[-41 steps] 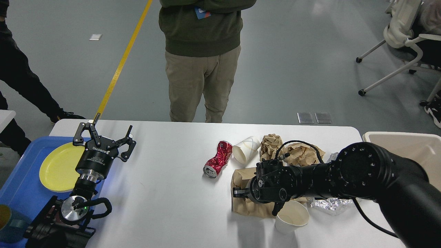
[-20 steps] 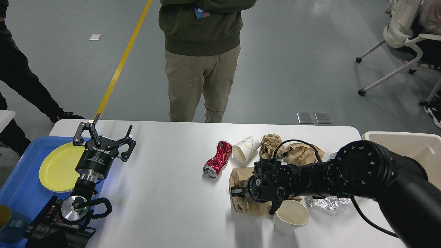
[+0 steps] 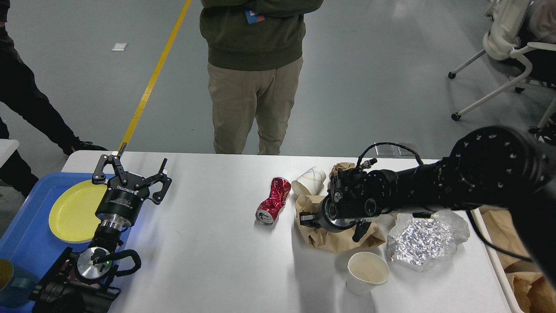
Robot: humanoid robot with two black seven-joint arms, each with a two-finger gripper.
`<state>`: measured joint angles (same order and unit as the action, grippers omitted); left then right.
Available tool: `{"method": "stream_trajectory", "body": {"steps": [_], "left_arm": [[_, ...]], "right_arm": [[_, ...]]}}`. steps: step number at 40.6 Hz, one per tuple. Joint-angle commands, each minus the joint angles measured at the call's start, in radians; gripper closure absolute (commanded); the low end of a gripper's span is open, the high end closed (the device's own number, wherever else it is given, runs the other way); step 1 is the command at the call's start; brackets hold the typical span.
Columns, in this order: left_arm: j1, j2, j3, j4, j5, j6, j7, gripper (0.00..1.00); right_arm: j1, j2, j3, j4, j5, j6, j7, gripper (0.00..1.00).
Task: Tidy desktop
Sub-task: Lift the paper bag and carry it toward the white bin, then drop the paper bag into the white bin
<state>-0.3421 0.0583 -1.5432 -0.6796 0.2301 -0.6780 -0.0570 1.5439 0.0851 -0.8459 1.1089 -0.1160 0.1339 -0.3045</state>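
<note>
Desktop (image 3: 208, 243): white tabletop with rounded corners, filling the lower middle of my head view, with the blue tray on its left and the bin on its right.

Left gripper (image 3: 130, 171): level over the left end of the desktop, fingers spread wide, holding nothing. White lettering on its black body reads "ROBOTIQ"; the smaller lines below it are too fine for me to read.

Right gripper (image 3: 332, 226): lies low over the brown paper bag (image 3: 343, 239), seen dark and side-on; I cannot tell whether its fingers are together or apart, nor whether they pinch the bag.

Crushed red can (image 3: 273, 201): on its side, left of the bag; no print legible.

Paper cup, tipped (image 3: 309, 181): white with a thin line pattern, lying behind the bag, just beside the can.

Paper cup, upright (image 3: 367, 271): white, near the front edge.

Crumpled foil (image 3: 423, 239): silver, right of the bag.

Blue tray (image 3: 26, 230): carries a yellow plate (image 3: 71, 211).

Beige bin (image 3: 521, 261): brown paper inside.

Person (image 3: 256, 65): standing behind the desktop, blue badge at the chest, its writing unreadable.
</note>
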Motion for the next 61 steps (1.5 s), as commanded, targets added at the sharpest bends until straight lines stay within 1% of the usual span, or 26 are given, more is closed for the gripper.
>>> {"method": "stream_trajectory", "body": {"steps": [1, 5, 6, 12, 13, 18, 21, 22, 24, 29, 31, 33, 35, 44, 54, 56, 60, 61], "left_arm": [[0.000, 0.000, 0.000, 0.000, 0.000, 0.000, 0.000, 0.04], [0.000, 0.000, 0.000, 0.000, 0.000, 0.000, -0.001, 0.04], [0.000, 0.001, 0.000, 0.000, 0.000, 0.000, 0.000, 0.04], [0.000, 0.002, 0.000, 0.000, 0.000, 0.000, -0.001, 0.04], [0.000, 0.002, 0.000, 0.000, 0.000, 0.000, -0.001, 0.04], [0.000, 0.002, 0.000, 0.000, 0.000, 0.000, -0.001, 0.04], [0.000, 0.002, 0.000, 0.000, 0.000, 0.000, -0.001, 0.04], [0.000, 0.002, 0.000, 0.000, 0.000, 0.000, -0.001, 0.04], [0.000, 0.002, 0.000, 0.000, 0.000, 0.000, -0.001, 0.04], [0.000, 0.002, 0.000, 0.000, 0.000, 0.000, -0.001, 0.04], [0.000, 0.002, 0.000, 0.000, 0.000, 0.000, -0.001, 0.04], [0.000, 0.002, 0.000, 0.000, 0.000, 0.000, -0.001, 0.04], [0.000, 0.002, 0.000, 0.000, 0.000, 0.000, -0.001, 0.04], [0.000, 0.002, 0.000, 0.000, 0.000, 0.000, -0.001, 0.04], [0.000, 0.000, 0.000, 0.000, 0.000, 0.000, -0.001, 0.04], [0.002, 0.000, 0.000, 0.000, 0.000, 0.000, -0.001, 0.04], [0.000, 0.000, 0.000, 0.000, 0.000, 0.000, -0.001, 0.04], [0.000, 0.000, 0.000, 0.000, 0.000, 0.000, -0.001, 0.04]], "right_arm": [[0.155, -0.044, -0.030, 0.101, 0.053, 0.099, 0.002, 1.00], [0.272, -0.074, -0.054, 0.158, 0.104, 0.188, 0.005, 1.00], [0.332, -0.088, -0.065, 0.182, 0.123, 0.241, 0.005, 1.00], [0.517, -0.151, -0.085, 0.261, 0.171, 0.397, 0.005, 1.00], [0.568, -0.172, -0.091, 0.285, 0.180, 0.435, 0.004, 1.00], [0.700, -0.235, -0.122, 0.373, 0.202, 0.490, 0.005, 1.00], [0.801, -0.272, -0.163, 0.448, 0.226, 0.500, 0.019, 1.00], [0.836, -0.283, -0.183, 0.474, 0.234, 0.501, 0.031, 1.00], [0.902, -0.292, -0.235, 0.515, 0.246, 0.503, 0.070, 1.00], [1.008, -0.294, -0.373, 0.583, 0.262, 0.527, 0.198, 1.00], [1.035, -0.294, -0.413, 0.595, 0.265, 0.541, 0.238, 1.00], [1.050, -0.294, -0.465, 0.605, 0.265, 0.544, 0.254, 1.00], [1.052, -0.295, -0.495, 0.603, 0.265, 0.541, 0.257, 1.00], [1.047, -0.315, -0.525, 0.585, 0.265, 0.527, 0.251, 1.00], [1.021, -0.375, -0.728, 0.536, 0.263, 0.486, 0.251, 1.00], [0.936, -0.441, -0.789, 0.461, 0.256, 0.480, 0.251, 1.00], [0.813, -0.568, -0.808, 0.355, 0.246, 0.474, 0.249, 1.00], [0.745, -0.626, -0.808, 0.295, 0.236, 0.472, 0.248, 1.00]]}}
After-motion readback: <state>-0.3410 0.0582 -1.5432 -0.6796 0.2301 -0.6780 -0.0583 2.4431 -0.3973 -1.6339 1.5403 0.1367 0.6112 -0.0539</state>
